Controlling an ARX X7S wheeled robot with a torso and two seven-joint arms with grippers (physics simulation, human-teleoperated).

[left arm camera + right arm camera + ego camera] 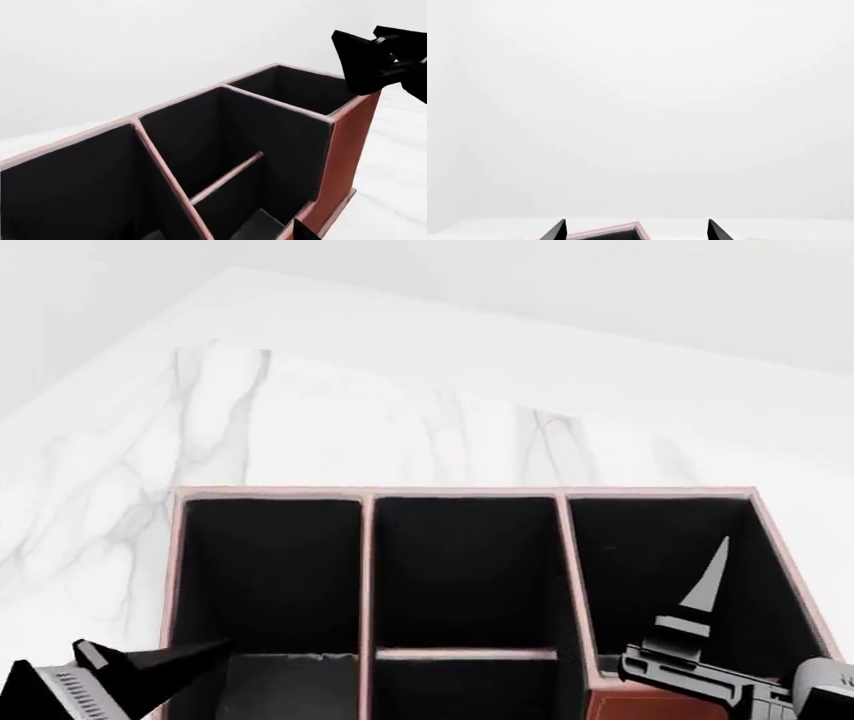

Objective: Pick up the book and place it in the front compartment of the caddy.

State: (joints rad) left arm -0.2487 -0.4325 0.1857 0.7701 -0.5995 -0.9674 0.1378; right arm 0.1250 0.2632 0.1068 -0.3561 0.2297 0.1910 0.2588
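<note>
I am holding both arms up near the caddy, which is sitting on the white marble-veined table and filling the lower part of the head view. The right gripper is hanging over the caddy's right-hand end; its wrist view shows two finger tips spread apart with nothing between them, so I am reading it as released and empty. The left gripper is reaching in low at the caddy's left edge — two dark finger tips are showing in its wrist view, so I can tell that it is spread.

The book is not appearing in any view; a flat dark shape at the bottom of one section in the left wrist view could be it, but I cannot say. My guess is that both arms are lifted high to stay clear of the tall dividers.

I am seeing no brand, label or writing anywhere — the caddy's reddish-brown wall is plain.
</note>
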